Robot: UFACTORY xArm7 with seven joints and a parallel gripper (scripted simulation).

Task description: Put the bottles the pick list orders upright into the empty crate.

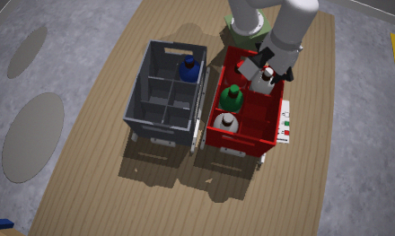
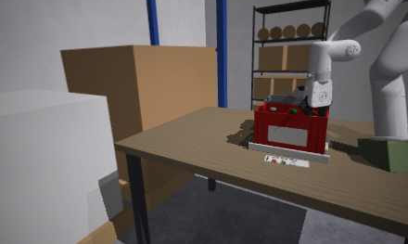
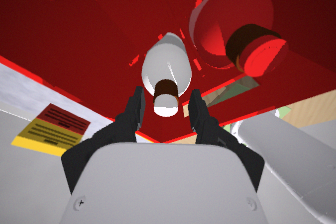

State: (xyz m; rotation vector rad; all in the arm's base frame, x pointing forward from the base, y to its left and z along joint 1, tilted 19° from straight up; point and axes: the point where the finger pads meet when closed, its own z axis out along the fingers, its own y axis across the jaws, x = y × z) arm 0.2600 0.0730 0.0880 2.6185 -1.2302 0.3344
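Top: wooden table (image 1: 90, 177); my gripper (image 1: 268, 74) hangs over the red crate (image 1: 244, 143), a white bottle (image 1: 262, 82) upright beneath it, blue bottle (image 1: 189, 70) in the grey crate (image 1: 153, 125) | Exterior: warehouse shelving (image 2: 289, 48) behind; pick list (image 2: 286, 161) fronts the crate | Wrist: fingers spread apart, clear of the white cap, gripping nothing.
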